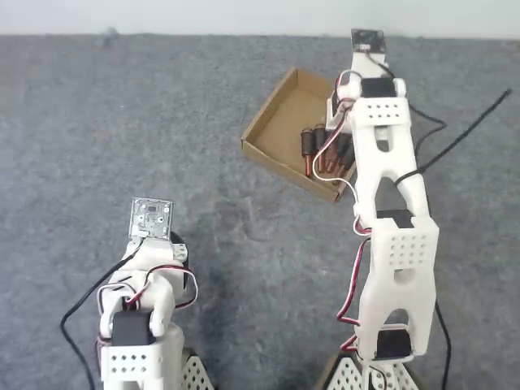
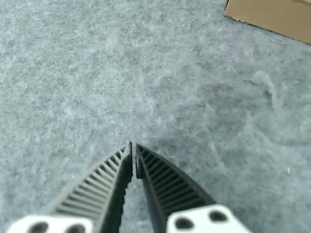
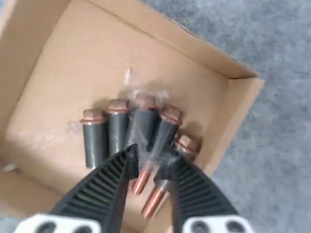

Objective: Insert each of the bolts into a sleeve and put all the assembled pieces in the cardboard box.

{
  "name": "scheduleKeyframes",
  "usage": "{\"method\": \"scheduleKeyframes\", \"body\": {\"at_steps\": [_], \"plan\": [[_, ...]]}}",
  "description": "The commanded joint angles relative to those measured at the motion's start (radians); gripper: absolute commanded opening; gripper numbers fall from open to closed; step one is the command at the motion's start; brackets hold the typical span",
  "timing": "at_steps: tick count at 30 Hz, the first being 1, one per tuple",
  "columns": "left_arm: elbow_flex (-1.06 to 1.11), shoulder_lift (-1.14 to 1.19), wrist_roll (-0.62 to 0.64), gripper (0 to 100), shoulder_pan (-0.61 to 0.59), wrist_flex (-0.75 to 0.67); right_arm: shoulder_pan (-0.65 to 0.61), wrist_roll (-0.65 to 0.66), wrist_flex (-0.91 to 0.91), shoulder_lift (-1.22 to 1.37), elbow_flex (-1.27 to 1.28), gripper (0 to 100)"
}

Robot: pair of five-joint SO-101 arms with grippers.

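Right wrist view: your right gripper (image 3: 149,162), jaws apart, hangs directly over five copper bolts in dark grey sleeves (image 3: 138,128), side by side in the brown cardboard box (image 3: 194,43), long axes along the fingers (image 3: 109,184). Your left gripper (image 2: 133,151) is closed, well apart.

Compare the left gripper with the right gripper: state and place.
The left gripper is shut, fingertips meeting; the right gripper is open. The left gripper hangs over bare grey mat, apart from the cardboard box; the right gripper hangs over that box, above the sleeved bolts. Nothing lies between the left gripper's fingers; some of those bolts show between the right gripper's. Both have black ribbed fingers.
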Motion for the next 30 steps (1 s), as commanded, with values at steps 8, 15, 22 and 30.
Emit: {"method": "scheduleKeyframes", "body": {"at_steps": [8,15,22,30], "plan": [[-0.007,-0.02,-0.006,1,-0.002,0.005,0.005,0.02,0.418,-0.019,-0.456,0.6],[-0.007,-0.02,-0.006,1,-0.002,0.005,0.062,0.066,0.42,-0.17,-0.324,0.6],[-0.007,-0.02,-0.006,1,-0.002,0.005,0.068,0.081,0.381,-0.456,0.055,0.6],[-0.007,-0.02,-0.006,1,-0.002,0.005,0.065,0.078,0.311,-0.757,0.446,0.6]]}}
